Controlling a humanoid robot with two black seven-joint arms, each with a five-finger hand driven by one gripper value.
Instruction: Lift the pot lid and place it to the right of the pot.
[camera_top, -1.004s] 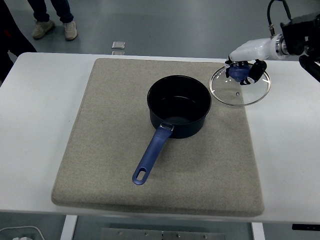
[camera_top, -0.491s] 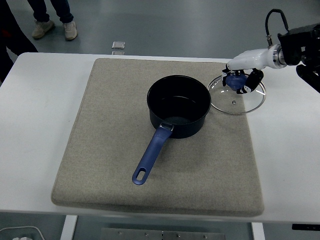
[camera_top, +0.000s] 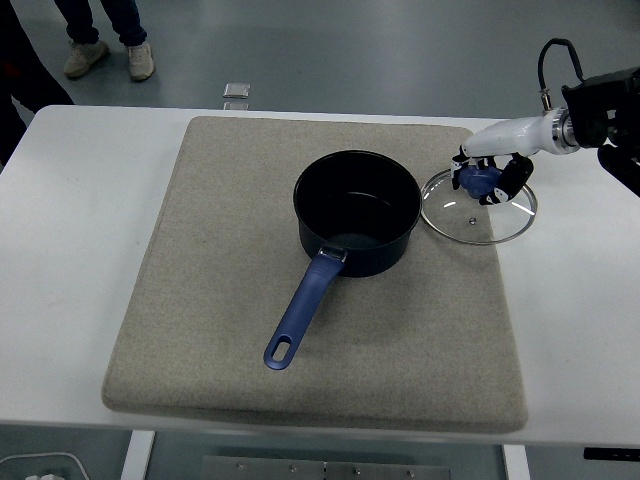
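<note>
A: Setting down is the step in hand, I'd say. Near to far: white table (camera_top: 60, 300), grey felt mat (camera_top: 200, 330) on it, black saucepan with blue handle (camera_top: 356, 211) mid-mat, open, handle pointing at the near edge. Round glass lid with blue knob (camera_top: 478, 206) is just right of the pot, straddling the mat's right edge, half over bare table.

B: Hand state?

A: Right hand (camera_top: 490, 172), white with black fingers, is curled over the knob, gripping it. Left hand isn't visible.

B: Lid touching down?

A: Can't tell. It looks about level and low; contact isn't clear from this angle.

B: Next move?

A: My read: settle the lid flat, release the fingers, lift straight off so the knob doesn't drag. The mat edge under it may leave it rocking.

B: Change from a second ago?

A: Lid has come slightly nearer and lower in frame; half a second ago it sat closer to the pot rim. Pot hasn't moved. A person's shoes (camera_top: 105, 57) are on the floor beyond the table.
</note>
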